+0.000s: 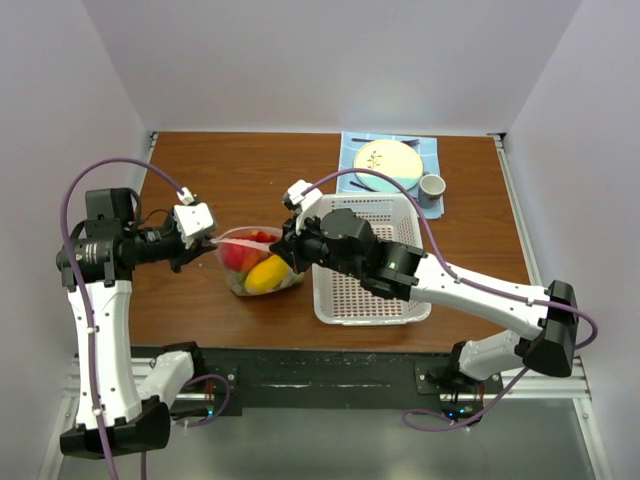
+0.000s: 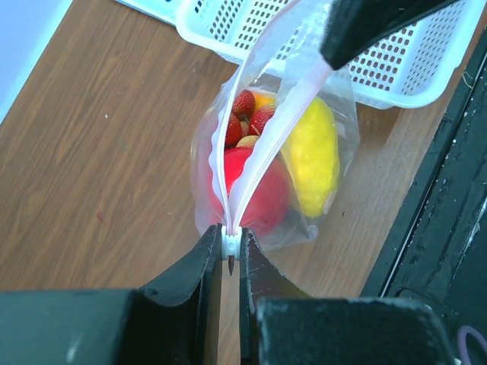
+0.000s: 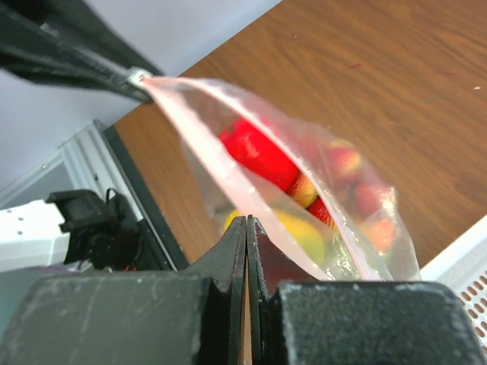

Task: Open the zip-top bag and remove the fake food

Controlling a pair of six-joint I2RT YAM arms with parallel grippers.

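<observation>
Now we are pinching the zip-top bag (image 1: 256, 262) at both ends of its zip. Our left claw (image 2: 230, 237) is clamping narrow on the white end piece of the track. Our right claw (image 3: 246, 222), jaws all but shut, is gripping the rim at the far end, as far as we can judge. The bag is sitting toward the near edge of the table (image 1: 200, 180), left of centre, just beside the left wall of the white basket (image 1: 318, 290). The coming move is turning on one thing: the zip's long axis is running straight from claw to claw, roughly along the near edge. The left claw is taking the end toward the left edge, and the right claw the end toward the basket. The two pale lips are standing slightly apart midway, so we are judging the mouth partly open. The film is looking thin, clear and crinkly. Inside, the fake food (image 1: 262, 268) is crowding together, glossy and hard-looking: a long yellow lemon (image 2: 312, 156), a round red fruit (image 2: 255, 194) and pitted strawberries (image 2: 245, 106).
</observation>
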